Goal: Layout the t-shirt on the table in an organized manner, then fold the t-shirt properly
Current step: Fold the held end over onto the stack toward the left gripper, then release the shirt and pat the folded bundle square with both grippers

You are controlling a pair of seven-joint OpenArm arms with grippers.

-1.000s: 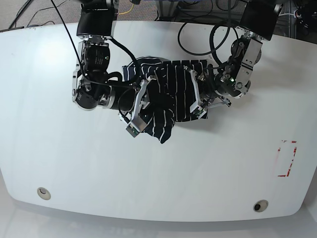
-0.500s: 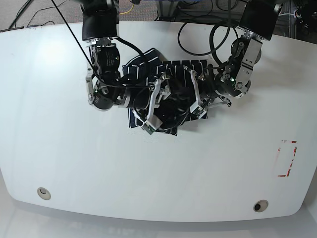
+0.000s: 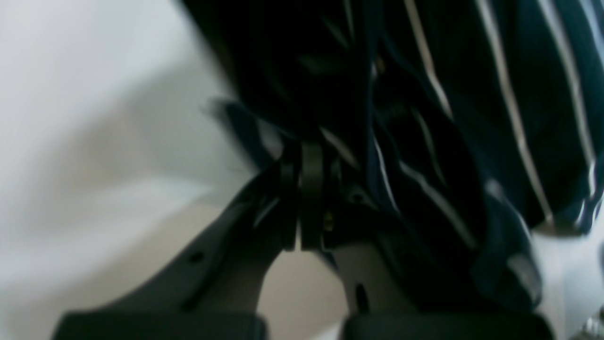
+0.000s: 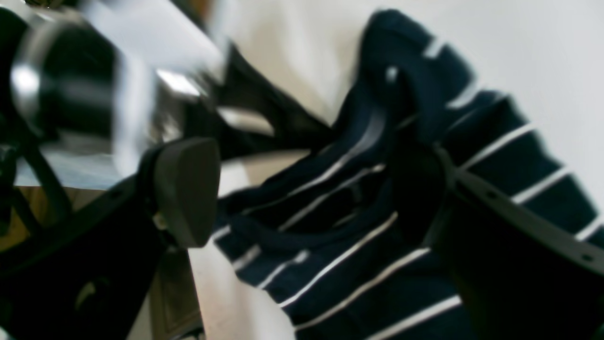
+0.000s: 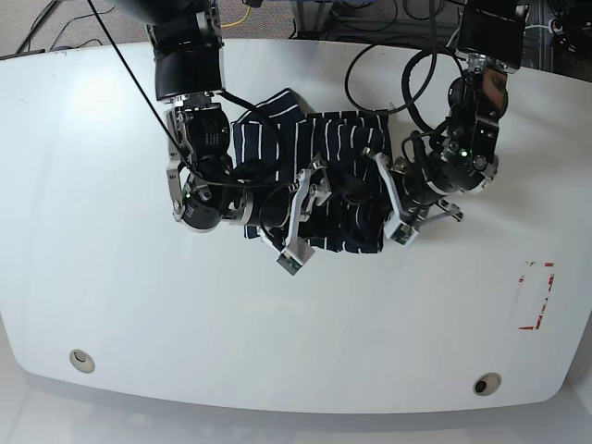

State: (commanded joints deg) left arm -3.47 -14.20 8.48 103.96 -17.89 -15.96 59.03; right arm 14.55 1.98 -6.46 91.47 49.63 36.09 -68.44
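The t-shirt (image 5: 338, 153), dark with thin white stripes, lies bunched in a rough block on the white table (image 5: 111, 277) near its far middle. My left gripper (image 5: 374, 202) is at the shirt's right edge. In the left wrist view its fingers (image 3: 309, 189) are pressed together on a fold of the t-shirt (image 3: 472, 118). My right gripper (image 5: 313, 216) is over the shirt's front left part. In the right wrist view it (image 4: 302, 189) stands open, one pad (image 4: 186, 189) to the left, with striped t-shirt (image 4: 358, 245) fabric lying between the fingers.
A red rectangular marking (image 5: 536, 296) is at the table's right. Two small round holes (image 5: 81, 359) (image 5: 486, 384) sit near the front edge. Black cables (image 5: 407, 79) loop over the far edge behind the left arm.
Both arms have shifted toward the front right. The shirt's hanging front corner is gone and the cloth now forms a squarer block. The right gripper sits further over the fabric.
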